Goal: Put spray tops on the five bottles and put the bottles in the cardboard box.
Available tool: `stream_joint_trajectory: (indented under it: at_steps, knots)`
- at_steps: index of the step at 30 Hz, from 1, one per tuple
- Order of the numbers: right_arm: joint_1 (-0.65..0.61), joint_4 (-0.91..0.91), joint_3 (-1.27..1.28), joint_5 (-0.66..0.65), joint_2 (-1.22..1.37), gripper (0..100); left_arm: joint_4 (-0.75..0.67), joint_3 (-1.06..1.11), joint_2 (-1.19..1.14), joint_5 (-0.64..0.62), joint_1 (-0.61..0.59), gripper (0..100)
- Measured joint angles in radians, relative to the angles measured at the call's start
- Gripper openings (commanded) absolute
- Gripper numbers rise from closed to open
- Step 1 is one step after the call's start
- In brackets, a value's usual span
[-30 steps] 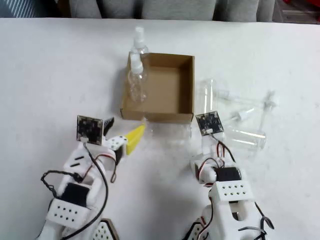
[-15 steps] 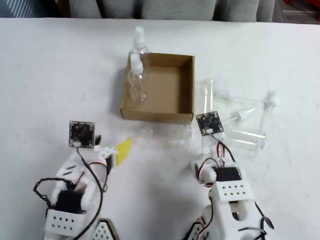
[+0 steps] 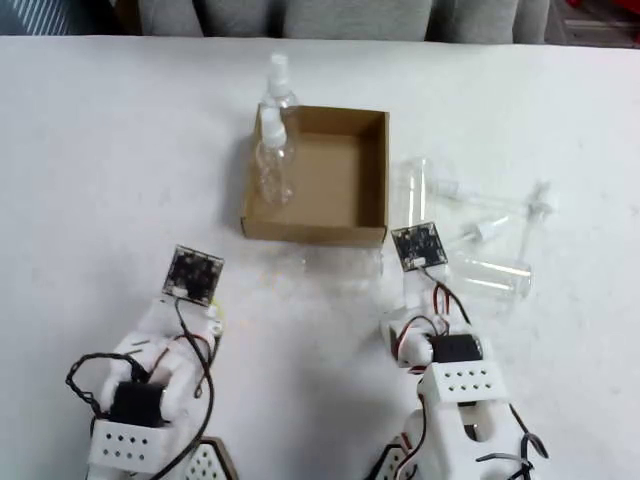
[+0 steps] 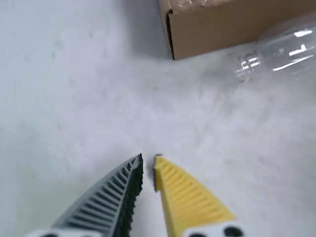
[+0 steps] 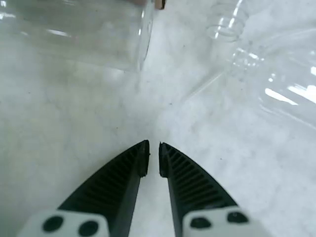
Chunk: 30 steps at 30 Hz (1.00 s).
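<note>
Left arm (image 3: 150, 370) has drawn back from the cardboard box (image 3: 330, 180) since the last frame; left claw (image 4: 148, 165) clenched, empty, low over counter (image 3: 120, 150). Right claw (image 5: 153, 154) clenched, empty, near loose bottles (image 3: 490, 275). Two capped bottles stand inside the box

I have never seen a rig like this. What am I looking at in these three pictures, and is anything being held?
Two small robot arms sit side by side at a white table. One picture looks down from above. The other two come from a camera on each arm's wrist and show the left gripper and the right gripper, both shut and holding nothing. In the cardboard box stand two topped bottles, one behind the other. Open clear bottles and loose spray tops lie beside it.
</note>
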<state>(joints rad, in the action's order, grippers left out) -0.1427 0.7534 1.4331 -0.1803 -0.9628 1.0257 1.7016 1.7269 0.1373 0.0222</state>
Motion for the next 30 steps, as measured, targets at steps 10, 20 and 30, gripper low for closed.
stream_joint_trajectory:
  at_steps: [10,20,30]
  knots:
    - [0.0,0.0,0.0,0.0,0.0,1.8,0.054,0.0,0.0,0.038,-0.064,10]
    - [0.0,0.0,0.0,0.0,0.0,1.8,0.054,0.0,0.0,0.038,-0.095,10]
    - [0.0,-0.041,0.032,0.0,0.0,1.7,-0.003,0.0,0.0,0.04,-0.054,11]
